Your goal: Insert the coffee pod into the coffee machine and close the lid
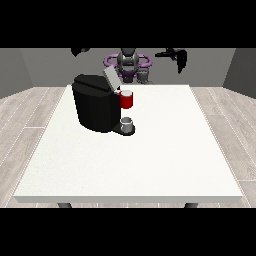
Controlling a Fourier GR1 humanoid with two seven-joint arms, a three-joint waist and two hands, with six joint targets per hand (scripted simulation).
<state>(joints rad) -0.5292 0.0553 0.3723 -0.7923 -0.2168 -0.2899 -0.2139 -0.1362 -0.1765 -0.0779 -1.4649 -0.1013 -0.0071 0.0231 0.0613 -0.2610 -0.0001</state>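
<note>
The black coffee machine (95, 107) stands on the white table (150, 160), left of centre. Its grey lid (109, 78) is tilted up and open. A red thing at the machine (127, 100) sits at its front, and a grey thing (127, 124) rests on the machine's base below it. Another small grey thing (144, 75) beyond the table's far edge is part of the robot's body. The hand at the view's right (180, 59) hangs high above the far right edge, fingers pointing down and holding nothing. The hand at the view's left (80, 50) shows only partly, above the machine.
The robot's torso (128, 61) with purple rings is behind the table's far edge. Wooden floor surrounds the table. Bare white tabletop stretches in front of the machine and to its right.
</note>
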